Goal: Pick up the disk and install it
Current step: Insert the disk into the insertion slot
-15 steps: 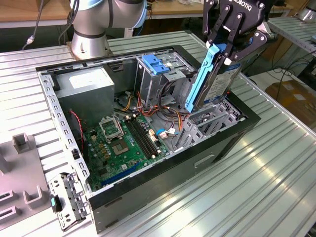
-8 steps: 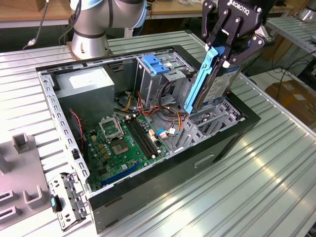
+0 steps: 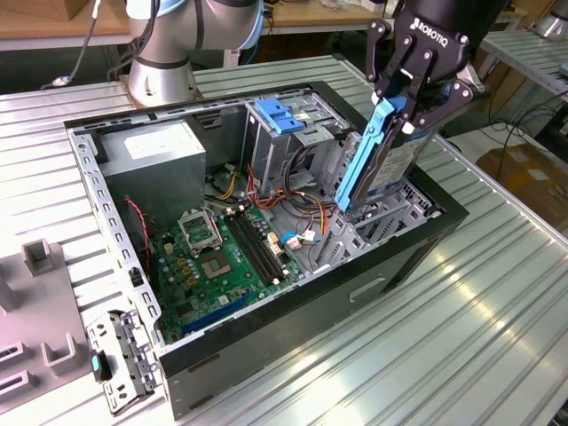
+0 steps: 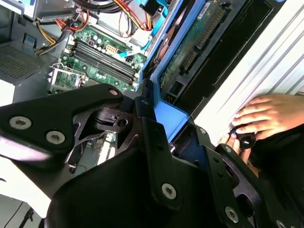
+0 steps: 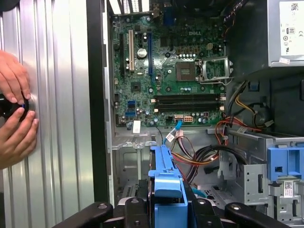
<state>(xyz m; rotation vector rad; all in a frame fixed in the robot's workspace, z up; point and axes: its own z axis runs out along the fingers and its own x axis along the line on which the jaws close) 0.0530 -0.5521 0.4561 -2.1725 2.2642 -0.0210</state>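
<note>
The gripper (image 3: 413,108) is clamped on the upper end of the disk (image 3: 393,169), pinching its blue-railed sides. The disk hangs tilted on edge, its lower end at the mouth of the bay (image 3: 390,220) at the end of the case (image 3: 355,284) opposite the power supply (image 3: 164,155). The tilt seems meant to bring its rails onto the guides.

table (image 3: 497,302): ribbed aluminium (brightly lit) | behind: wooden bench (image 3: 53,22) | floor: brown cardboard (image 3: 532,173)

White lettering runs across the black body of the claw (image 3: 410,105). A white sticker (image 5: 290,28) of small print sits on the grey power-supply box (image 3: 146,164). The green circuit board (image 5: 161,61) carries white lettering, and a barcode label (image 5: 288,187) marks the metal cage (image 5: 256,175).
</note>
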